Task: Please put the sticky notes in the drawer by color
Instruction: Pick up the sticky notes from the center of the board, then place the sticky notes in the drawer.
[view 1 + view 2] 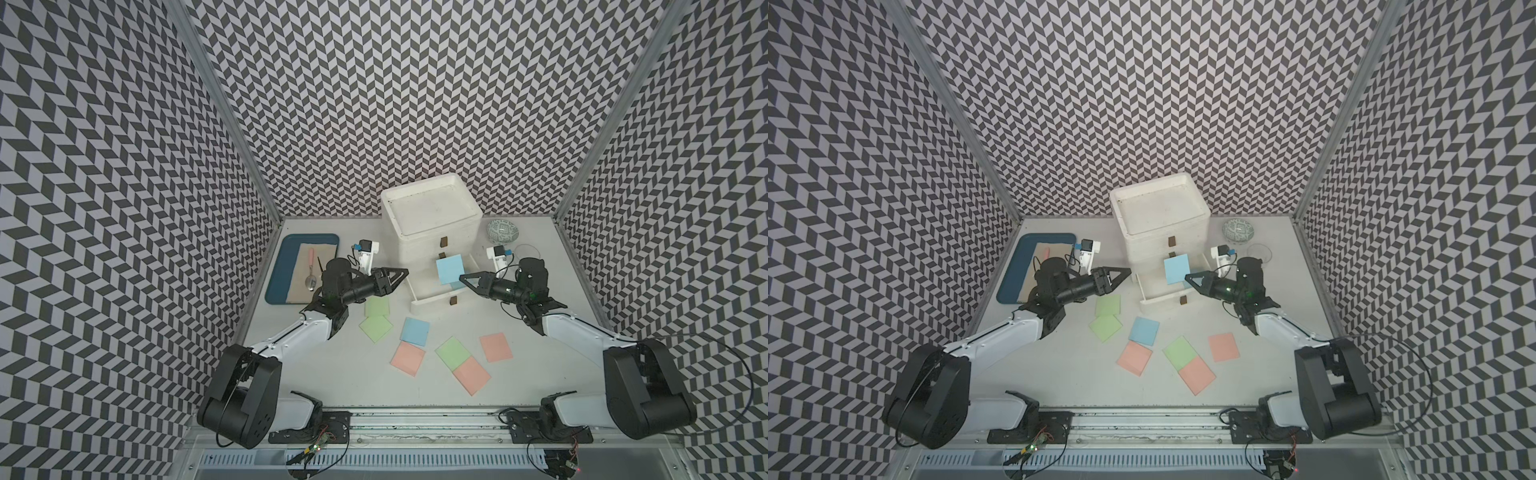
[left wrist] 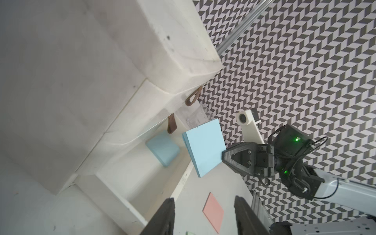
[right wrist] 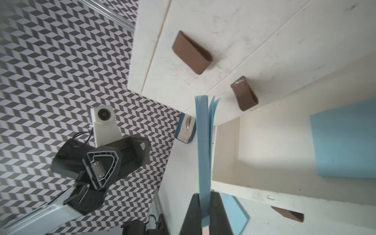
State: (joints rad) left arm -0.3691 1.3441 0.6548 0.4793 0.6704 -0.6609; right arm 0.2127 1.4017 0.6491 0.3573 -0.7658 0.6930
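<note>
A robotics lab cell: chevron-patterned walls enclose two rail-mounted arms.

The white-and-black left arm and right arm angle inward toward each other, the black left gripper parted and empty, the black right gripper pinched on a light blue square sticky-note pad

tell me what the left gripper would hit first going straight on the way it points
Probably the blue sticky notes held by the right gripper over the open bottom drawer; the left gripper aims at them, though depth is unclear.
</note>
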